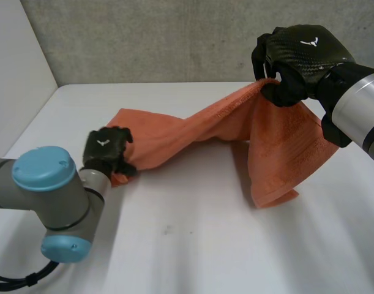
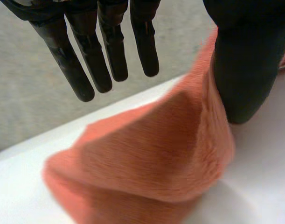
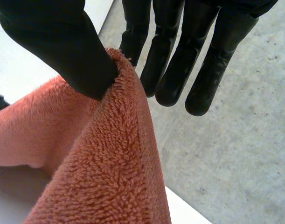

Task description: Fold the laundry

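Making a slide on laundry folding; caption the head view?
Right hand holds one end of an orange towel above the table; left hand at the other end.

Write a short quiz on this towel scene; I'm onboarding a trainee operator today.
1. True or false: the orange towel lies flat on the table.
2. The right hand, with thumb and fingers: A. pinches the towel's raised edge; B. hangs clear of it; C. presses it to the table.
3. Fill in: the towel's low end rests on the table at the ___ hand.
Key: 1 false, it slopes up; 2 A; 3 left hand.
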